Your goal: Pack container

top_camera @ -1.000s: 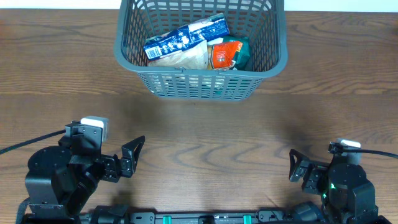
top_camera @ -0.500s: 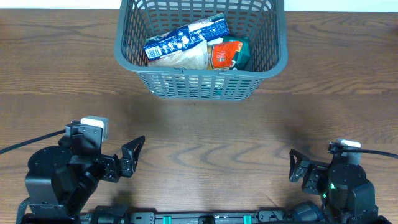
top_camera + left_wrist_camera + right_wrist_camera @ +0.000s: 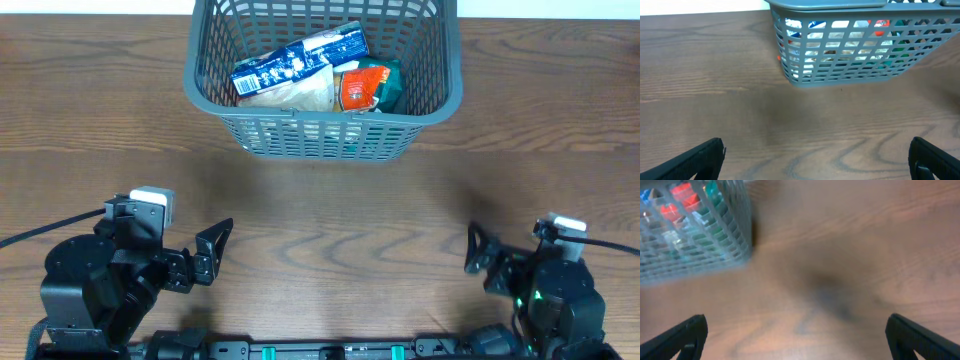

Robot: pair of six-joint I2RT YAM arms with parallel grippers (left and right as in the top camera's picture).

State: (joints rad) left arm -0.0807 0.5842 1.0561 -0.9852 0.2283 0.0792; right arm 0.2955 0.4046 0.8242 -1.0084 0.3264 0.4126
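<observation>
Overhead view: one grey basket (image 3: 300,135) sits at the far side of the desk (image 3: 330,210), well apart from both arms. Inside I count two packets for sure, a blue-and-white packet (image 3: 290,65) and an orange packet (image 3: 358,88) right beside it. Two pincers, left pincer (image 3: 817,160) and right pincer (image 3: 795,337), both spread wide and empty.

Grey container (image 3: 840,5) on wooden table (image 3: 715,105), seemingly packets (image 3: 881,24) inside.
</observation>
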